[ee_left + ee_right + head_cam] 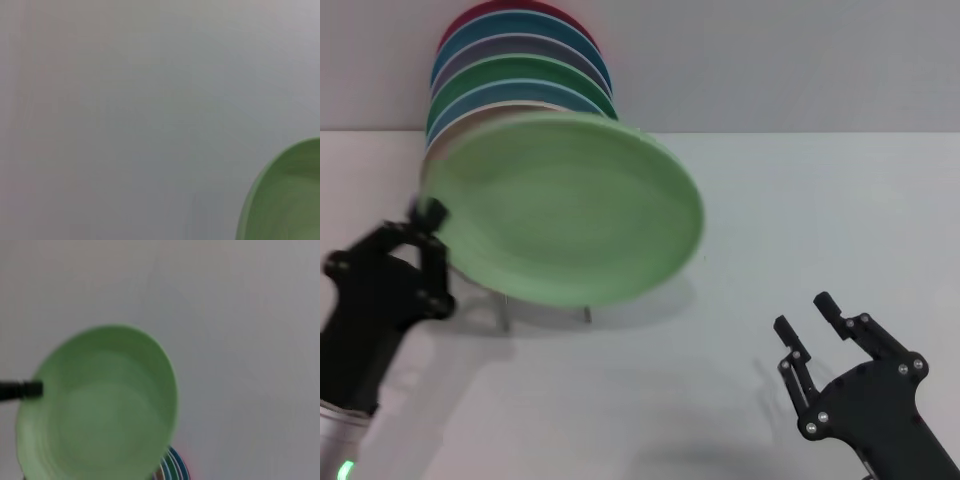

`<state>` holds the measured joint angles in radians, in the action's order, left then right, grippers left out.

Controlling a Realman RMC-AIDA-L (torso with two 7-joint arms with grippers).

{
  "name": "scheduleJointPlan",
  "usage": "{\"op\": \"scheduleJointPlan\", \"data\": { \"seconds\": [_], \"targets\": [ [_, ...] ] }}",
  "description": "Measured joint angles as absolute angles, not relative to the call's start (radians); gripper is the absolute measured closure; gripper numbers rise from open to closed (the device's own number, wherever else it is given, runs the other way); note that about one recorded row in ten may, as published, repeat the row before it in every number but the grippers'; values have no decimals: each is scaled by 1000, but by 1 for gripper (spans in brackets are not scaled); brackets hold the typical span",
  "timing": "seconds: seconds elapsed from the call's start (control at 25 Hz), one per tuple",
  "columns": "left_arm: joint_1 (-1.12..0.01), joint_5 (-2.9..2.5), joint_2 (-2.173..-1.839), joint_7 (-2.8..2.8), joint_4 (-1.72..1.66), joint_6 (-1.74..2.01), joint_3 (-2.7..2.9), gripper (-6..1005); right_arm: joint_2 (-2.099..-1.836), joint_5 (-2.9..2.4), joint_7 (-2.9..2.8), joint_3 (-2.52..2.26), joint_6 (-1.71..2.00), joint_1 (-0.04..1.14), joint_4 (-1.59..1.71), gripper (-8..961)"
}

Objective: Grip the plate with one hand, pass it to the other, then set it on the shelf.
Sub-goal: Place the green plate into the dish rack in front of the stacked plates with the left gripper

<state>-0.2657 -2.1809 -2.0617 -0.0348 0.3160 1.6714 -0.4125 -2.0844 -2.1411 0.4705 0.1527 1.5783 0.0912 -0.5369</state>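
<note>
Plate (570,210), pale green, held tilted in air just before plates standing (515,70) on shelf (545,308), rim pinched by left gripper (425,250). Right gripper (810,325) well apart from plate, fingers spread, empty.

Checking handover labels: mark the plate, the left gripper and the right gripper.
plate (575,210): head view, centre of its upper face.
left gripper (430,235): head view, fingertips at the plate's rim, on the robot's left.
right gripper (805,320): head view, gap between its spread fingertips, lower right, away from the plate.
</note>
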Motion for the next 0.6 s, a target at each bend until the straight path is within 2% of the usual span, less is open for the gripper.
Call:
{"op": "scheduleJointPlan", "data": {
  "seconds": [0.6],
  "targets": [
    [-331, -2182, -2065, 120, 161, 1734, -513, 959, -2083, -2065, 431, 185, 1541, 132, -497, 585]
  ]
}}
